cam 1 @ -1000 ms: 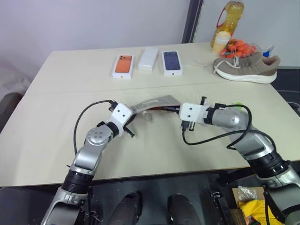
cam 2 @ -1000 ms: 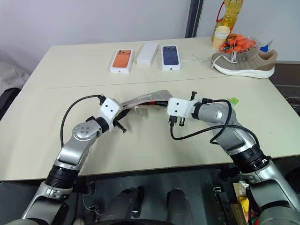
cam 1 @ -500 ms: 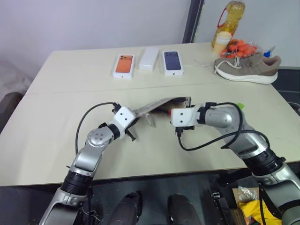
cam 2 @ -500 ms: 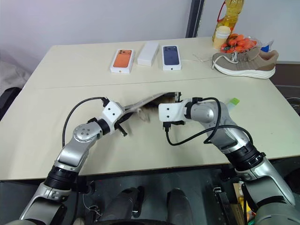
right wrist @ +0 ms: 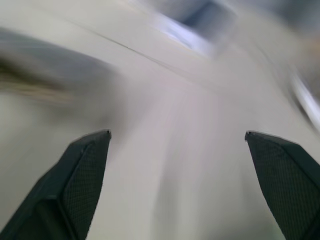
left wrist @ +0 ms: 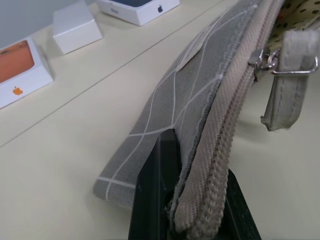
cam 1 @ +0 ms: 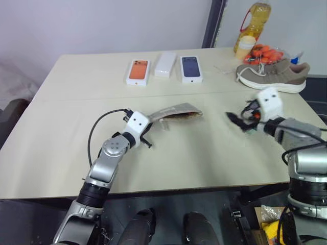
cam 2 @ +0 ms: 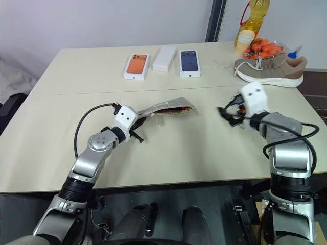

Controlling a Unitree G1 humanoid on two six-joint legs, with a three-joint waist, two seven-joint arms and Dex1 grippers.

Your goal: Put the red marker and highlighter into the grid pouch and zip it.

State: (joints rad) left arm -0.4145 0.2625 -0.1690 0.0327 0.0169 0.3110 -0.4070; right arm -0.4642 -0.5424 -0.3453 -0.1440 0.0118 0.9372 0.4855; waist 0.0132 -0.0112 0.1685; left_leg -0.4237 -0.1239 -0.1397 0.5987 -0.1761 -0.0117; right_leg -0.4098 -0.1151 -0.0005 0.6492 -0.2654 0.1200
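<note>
your left gripper (left wrist: 192, 200) has its jaws pinched on the near-left corner of the flat grey-olive fabric pouch with thin white grid lines (cam 1: 176, 111), which lies towards the middle of the tabletop (cam 1: 66, 127) with that end lifted and its far end resting on the surface. the zipper teeth run right beside the jaws, and the metal pull with its fabric strap (left wrist: 287, 87) sits further along, where the mouth gapes and a dotted lining shows. i judge the pouch is not zipped. the grip is on the very corner, so a tug along the zipper could drag the fabric out of the jaws or swing the whole pouch round.

whether the red marker is inside i cannot tell from here.

your right gripper (cam 1: 240, 121) hangs over the right side of the tabletop, well apart from the pouch, jaws spread wide with nothing between them. a small patch of light green (cam 1: 259, 113) shows just by it, near the right edge; it may be the highlighter's cap, but i cannot be sure. if it is, a hasty reach could knock it off that edge.
</note>
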